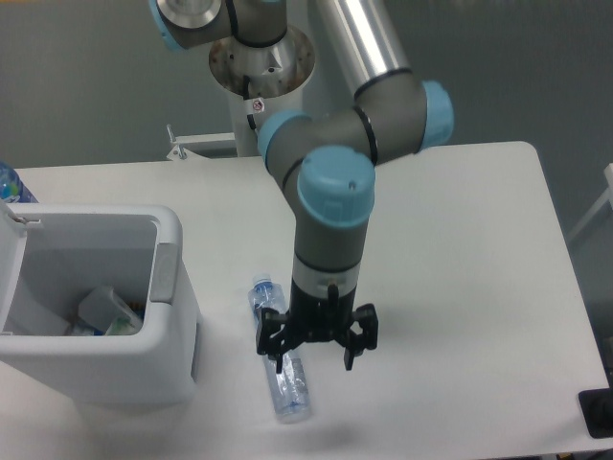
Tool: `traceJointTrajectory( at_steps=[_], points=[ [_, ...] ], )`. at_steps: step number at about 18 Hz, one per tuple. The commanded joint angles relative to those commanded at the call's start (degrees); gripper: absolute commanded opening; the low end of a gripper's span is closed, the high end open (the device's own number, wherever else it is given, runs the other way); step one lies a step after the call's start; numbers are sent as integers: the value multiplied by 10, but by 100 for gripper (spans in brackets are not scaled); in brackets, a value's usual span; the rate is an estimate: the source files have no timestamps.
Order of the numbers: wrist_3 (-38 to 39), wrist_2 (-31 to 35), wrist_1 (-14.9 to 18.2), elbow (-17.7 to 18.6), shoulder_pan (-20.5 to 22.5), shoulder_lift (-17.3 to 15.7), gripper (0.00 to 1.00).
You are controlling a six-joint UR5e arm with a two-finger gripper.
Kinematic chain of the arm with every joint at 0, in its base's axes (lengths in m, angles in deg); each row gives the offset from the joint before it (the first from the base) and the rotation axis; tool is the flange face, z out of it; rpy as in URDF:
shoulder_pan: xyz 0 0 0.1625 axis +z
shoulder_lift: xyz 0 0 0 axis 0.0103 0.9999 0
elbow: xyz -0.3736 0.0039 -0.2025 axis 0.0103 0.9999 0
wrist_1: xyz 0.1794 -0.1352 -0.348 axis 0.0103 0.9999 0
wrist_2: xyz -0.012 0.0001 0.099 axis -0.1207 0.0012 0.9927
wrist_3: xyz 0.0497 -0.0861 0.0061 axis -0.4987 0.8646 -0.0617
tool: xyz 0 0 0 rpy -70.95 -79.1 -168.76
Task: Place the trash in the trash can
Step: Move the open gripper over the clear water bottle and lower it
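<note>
— Any trash in the trash can [170,287] yet?
— Yes. A small clear cup [103,309] down inside, by the desk's [460,240] left edge.
— And left to do?
— One crushed bottle [281,369], flat on the desk near the front edge, just beside the can.
— The tool [316,356]?
— Wide open, holding nothing, still well above the bottle. Grab and drop not done yet.

A single fixed camera looks down from high at the front of the white bench [460,249], facing the arm's base [261,67] and the grey wall behind, moderately close.
</note>
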Motion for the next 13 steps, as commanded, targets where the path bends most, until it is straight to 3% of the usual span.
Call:
traceJointTrajectory(
  at_steps=[13],
  points=[
    [36,7,0,2,-4,55,100]
  ],
)
